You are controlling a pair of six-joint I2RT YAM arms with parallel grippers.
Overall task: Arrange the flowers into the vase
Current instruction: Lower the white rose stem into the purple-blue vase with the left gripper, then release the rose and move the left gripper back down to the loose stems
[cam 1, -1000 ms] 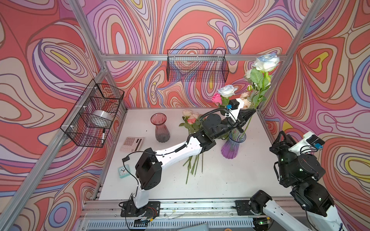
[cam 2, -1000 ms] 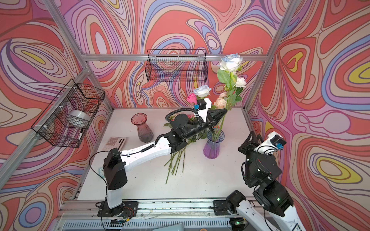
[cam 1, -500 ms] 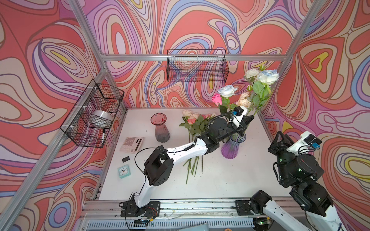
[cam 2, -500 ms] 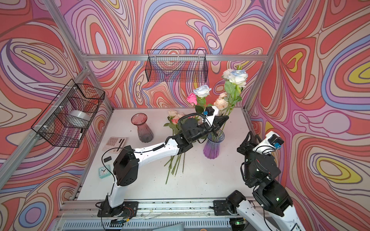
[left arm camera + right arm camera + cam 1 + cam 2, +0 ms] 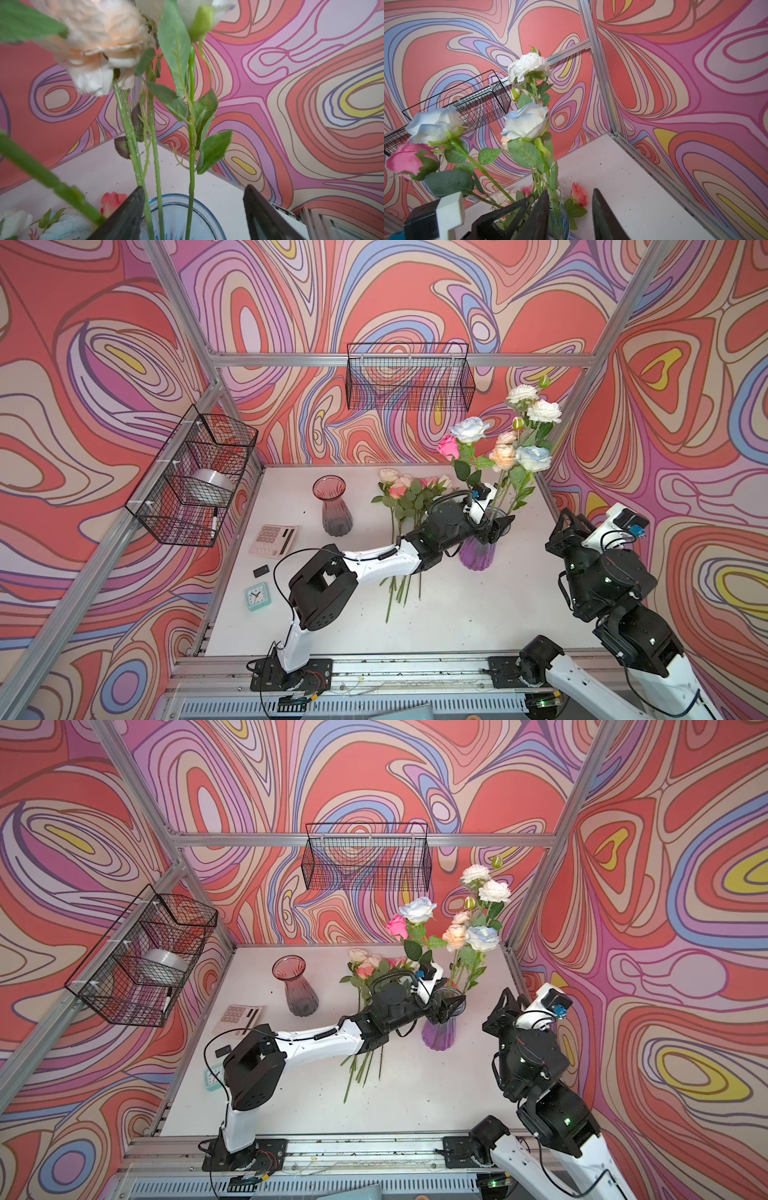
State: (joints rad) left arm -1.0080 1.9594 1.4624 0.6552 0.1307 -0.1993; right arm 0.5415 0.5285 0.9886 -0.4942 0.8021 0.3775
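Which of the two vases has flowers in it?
The purple vase, right by the left gripper, holds the standing flowers. The dark red vase farther left has none in it.

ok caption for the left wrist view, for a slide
Left pincer open astride stems standing in the vase, a peach bloom close to the lens.

The walls (image 5: 415, 290) are covered in swirling bands of coral, pink, lilac, blue, cream and yellow, outlined in darker lines. The tabletop (image 5: 457, 614) is plain white. A ribbed purple vase (image 5: 478, 555) is filled with flowers (image 5: 533, 458) in white, pale blue, peach and hot pink on green stems. A dark red vase (image 5: 332, 510) is seen toward the far edge. The wire baskets (image 5: 409, 381) are black and the clock (image 5: 257, 596) is mint green.
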